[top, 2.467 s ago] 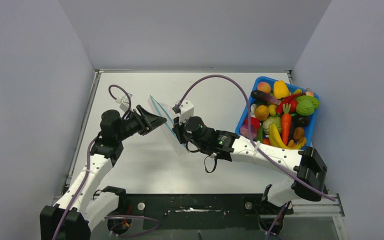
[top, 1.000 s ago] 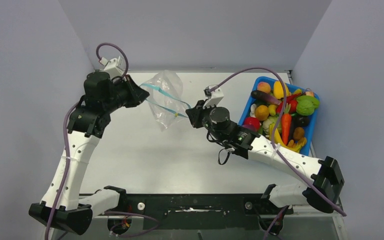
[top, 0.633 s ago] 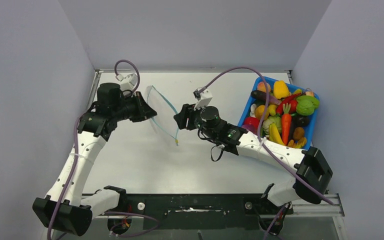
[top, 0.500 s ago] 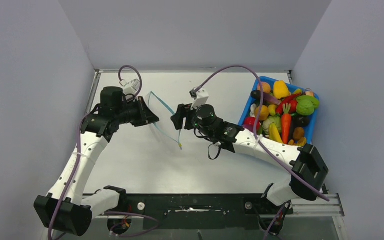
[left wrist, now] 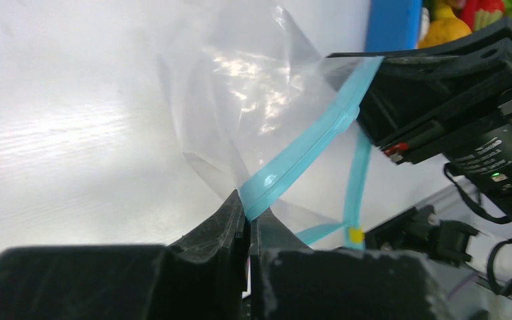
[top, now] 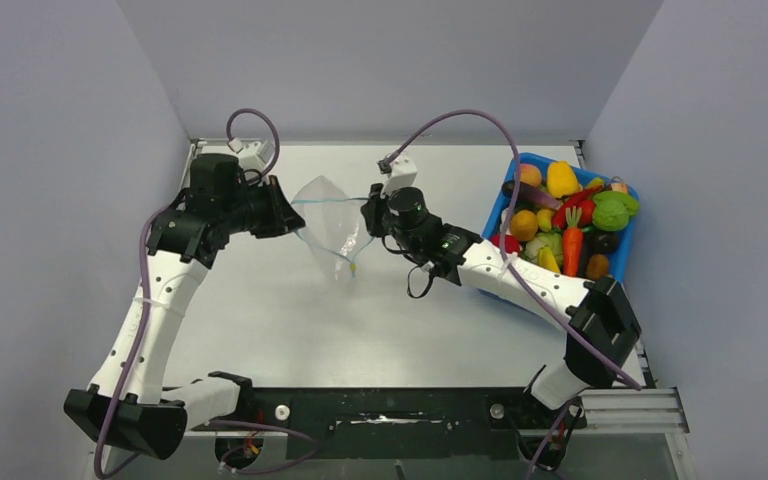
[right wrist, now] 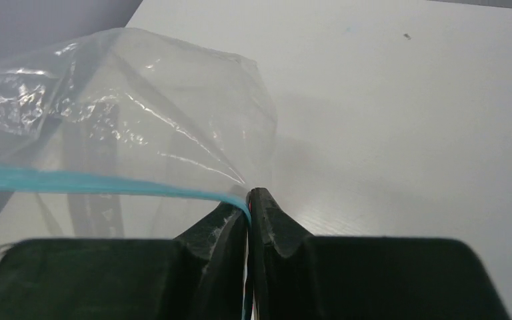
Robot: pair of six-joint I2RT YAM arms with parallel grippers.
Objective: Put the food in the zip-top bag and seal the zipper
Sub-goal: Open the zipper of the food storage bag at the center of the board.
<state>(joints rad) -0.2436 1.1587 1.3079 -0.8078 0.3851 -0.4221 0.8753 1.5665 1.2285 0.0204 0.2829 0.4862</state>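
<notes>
1. Zip-top bag [top: 332, 228]: held clear of the table [top: 290, 330], strung between the two grippers toward the far middle. Clear, crinkled, sagging below its mouth. Looks empty.
2. Judged very light and limp: thin film with no stiffness of its own, slick to the touch, likely to slump or swing on release of either end. Not fragile, but easy to tug out of a pinch.
3. Zipper [left wrist: 307, 150]: light blue strip along the mouth, the only firm part and so the best place to take hold. Better pinched at the ends of a lip than anywhere on the film. From the left wrist view, one lip pulled taut between the grippers, the other drooping below it with a small yellow piece [left wrist: 355, 235] at its bend. Mouth appears parted.
4. Left gripper [left wrist: 248, 220]: jaws closed tight on one end of the taut lip.
5. Right gripper [right wrist: 249, 200]: jaws pinched together on the far end of that strip, with clear film ballooning just beyond the tips.
6. Food [top: 570, 225]: heaped in the blue bin [top: 532, 156] at the right, well apart from the bag. None inside the bag. Loading judged not yet begun. Fetching a piece would mean freeing one gripper, with a likely collapse of the mouth unless propped or laid down first.
</notes>
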